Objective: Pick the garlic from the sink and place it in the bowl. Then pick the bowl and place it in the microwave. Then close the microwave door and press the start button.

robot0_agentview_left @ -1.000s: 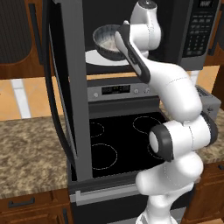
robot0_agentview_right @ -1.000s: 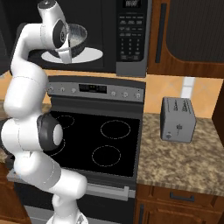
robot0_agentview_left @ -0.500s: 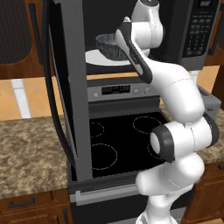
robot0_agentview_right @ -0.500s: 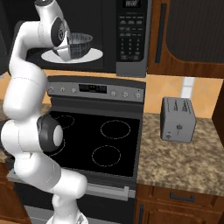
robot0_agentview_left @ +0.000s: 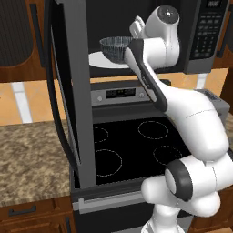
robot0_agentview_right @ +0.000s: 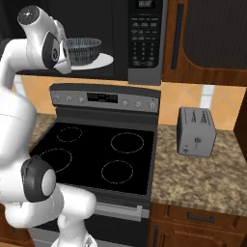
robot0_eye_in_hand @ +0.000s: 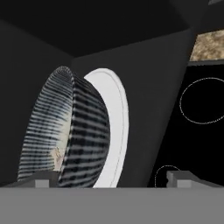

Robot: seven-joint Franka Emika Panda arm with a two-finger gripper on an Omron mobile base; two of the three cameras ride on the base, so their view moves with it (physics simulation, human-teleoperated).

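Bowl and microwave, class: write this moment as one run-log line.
bowl: on white turntable inside microwave | gripper: open, beside bowl | door: open | garlic: in bowl | next: close door

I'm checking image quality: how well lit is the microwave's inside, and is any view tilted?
Left base view: cavity of the microwave dark, bowl and white plate clear. Right base view: the same, no glare. Hand view: rolled sideways, bowl on edge, walls near black.
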